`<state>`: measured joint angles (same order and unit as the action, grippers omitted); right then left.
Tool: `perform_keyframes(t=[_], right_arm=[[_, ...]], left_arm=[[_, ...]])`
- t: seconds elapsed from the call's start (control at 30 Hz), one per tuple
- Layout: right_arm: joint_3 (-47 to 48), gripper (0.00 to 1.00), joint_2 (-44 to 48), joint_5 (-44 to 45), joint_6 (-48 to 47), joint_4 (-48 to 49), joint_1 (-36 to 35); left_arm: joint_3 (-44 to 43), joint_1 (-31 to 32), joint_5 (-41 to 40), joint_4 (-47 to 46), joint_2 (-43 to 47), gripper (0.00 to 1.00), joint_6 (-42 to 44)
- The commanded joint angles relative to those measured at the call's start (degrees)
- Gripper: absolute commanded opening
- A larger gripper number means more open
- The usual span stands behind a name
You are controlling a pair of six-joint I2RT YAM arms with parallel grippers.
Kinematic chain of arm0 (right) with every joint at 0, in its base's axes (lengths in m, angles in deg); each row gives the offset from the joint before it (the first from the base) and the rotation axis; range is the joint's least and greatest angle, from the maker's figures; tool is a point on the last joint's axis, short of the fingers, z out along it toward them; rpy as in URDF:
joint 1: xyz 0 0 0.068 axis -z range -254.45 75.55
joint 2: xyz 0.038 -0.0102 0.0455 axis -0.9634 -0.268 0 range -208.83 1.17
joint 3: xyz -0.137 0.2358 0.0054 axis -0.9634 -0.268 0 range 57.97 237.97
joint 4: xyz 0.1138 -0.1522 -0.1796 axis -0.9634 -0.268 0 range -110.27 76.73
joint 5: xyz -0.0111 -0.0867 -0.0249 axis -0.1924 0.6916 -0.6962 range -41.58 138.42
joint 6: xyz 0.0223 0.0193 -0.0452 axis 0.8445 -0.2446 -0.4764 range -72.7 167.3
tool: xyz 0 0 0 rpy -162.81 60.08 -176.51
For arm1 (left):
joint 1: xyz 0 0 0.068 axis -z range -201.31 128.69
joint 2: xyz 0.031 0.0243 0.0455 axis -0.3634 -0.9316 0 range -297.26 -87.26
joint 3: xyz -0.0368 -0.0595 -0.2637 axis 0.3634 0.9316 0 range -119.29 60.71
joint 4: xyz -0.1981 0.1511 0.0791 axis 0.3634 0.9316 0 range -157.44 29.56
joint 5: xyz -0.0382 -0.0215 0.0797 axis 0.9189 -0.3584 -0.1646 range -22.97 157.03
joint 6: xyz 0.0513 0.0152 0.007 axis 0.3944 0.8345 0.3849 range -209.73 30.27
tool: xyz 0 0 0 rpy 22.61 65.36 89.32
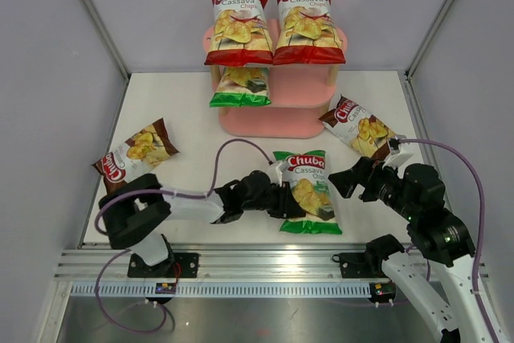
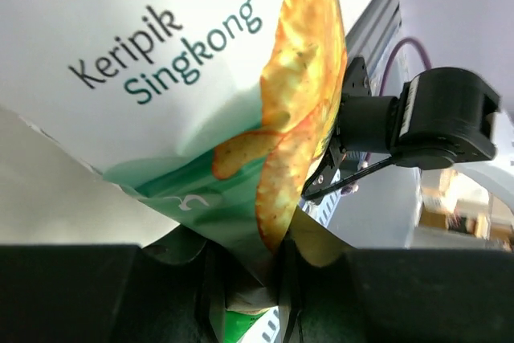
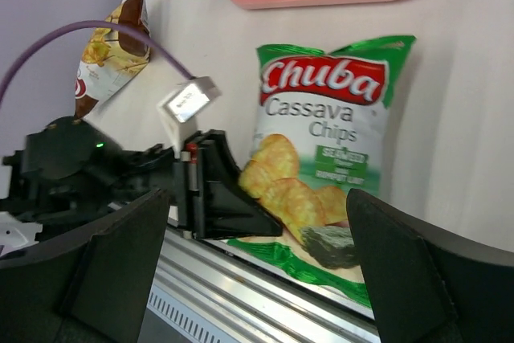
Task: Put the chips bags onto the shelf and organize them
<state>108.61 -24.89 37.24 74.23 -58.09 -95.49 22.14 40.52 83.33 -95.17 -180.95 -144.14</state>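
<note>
At the far left of the table (image 1: 193,110) a brown bag (image 1: 135,154) lies flat and turned at an angle, close to the left edge and well apart from the other bags. The left arm reaches from its base to the right, low over the table. The left gripper (image 1: 289,201) is at the left edge of a green bag (image 1: 309,192), which it holds up over the middle of the near part of the table. In the left wrist view the edge of this bag goes down between the two dark fingers (image 2: 80,295) and is crumpled there, so the fingers are pressed together on the edge of the bag.

Behind it, at the far side of the table, stands the pink shelf (image 1: 277,122). On its top board two red bags (image 1: 238,28) stand upright side by side, with their sides touching and their fronts to the camera. On the middle board, at the left side, lies a second green bag (image 1: 241,87); its upper part is hidden under the top board.

Just right of the bottom board a second brown bag (image 1: 359,126) lies flat and tilted; I cannot tell if its corner touches the board. In front of this bag and just right of the green bag in the left gripper is the right gripper (image 1: 345,178). Its fingers stand wide apart and nothing is between them; in the right wrist view the green bag is seen past them, held up over the table.
</note>
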Motion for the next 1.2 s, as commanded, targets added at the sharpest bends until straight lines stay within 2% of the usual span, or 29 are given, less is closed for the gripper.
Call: perform_keyframes(t=[0.0, 0.13, 0.3, 0.4, 0.53, 0.63, 0.77, 0.87, 1.0, 1.07, 1.17], right_arm=[[-2.63, 0.99, -0.92, -1.90, 3.11, 4.82, 0.03], [-10.26, 1.00, 0.66, -6.21, 11.80, 11.93, 0.03], [-19.77, 0.99, 1.37, -17.26, 23.14, 30.20, 0.03], [-23.99, 1.00, -0.56, -23.42, 27.81, 38.56, -0.06], [-27.86, 0.99, -3.11, -31.70, 32.90, 50.86, -0.06], [-29.79, 0.99, -5.74, -35.40, 35.63, 60.96, -0.06], [-31.03, 1.00, -7.77, -36.02, 34.15, 67.20, -0.76], [-30.77, 0.99, -9.53, -33.04, 32.31, 69.34, -3.91], [-29.10, 1.00, -14.79, -24.53, 27.48, 70.56, -11.46], [-28.92, 0.99, -18.48, -21.79, 26.85, 73.89, -15.95], [-28.57, 0.99, -22.27, -19.50, 26.06, 79.59, -18.95]], left_arm=[[5.68, 0.05, -9.86, -4.88, 11.66, 0.17, 1.94], [13.07, 0.05, -20.12, -4.01, 24.76, 0.15, 2.82], [18.51, 0.14, -28.32, 1.00, 41.70, 0.14, 3.44], [19.32, 0.49, -32.72, 5.39, 50.93, 0.13, 4.22], [17.66, 0.67, -37.55, 11.63, 58.51, 0.13, 6.68], [15.90, 0.67, -38.44, 13.92, 60.37, 0.13, 8.27], [14.75, 0.67, -37.65, 12.36, 60.56, 0.13, 8.45], [14.58, 0.76, -36.08, 8.50, 59.95, 0.13, 7.92], [13.26, 0.75, -32.30, 4.18, 56.96, 0.14, 8.09], [12.90, 0.67, -30.28, 2.25, 55.90, 0.14, 7.66], [12.99, 0.93, -28.16, -0.13, 53.79, 0.14, 5.90]])
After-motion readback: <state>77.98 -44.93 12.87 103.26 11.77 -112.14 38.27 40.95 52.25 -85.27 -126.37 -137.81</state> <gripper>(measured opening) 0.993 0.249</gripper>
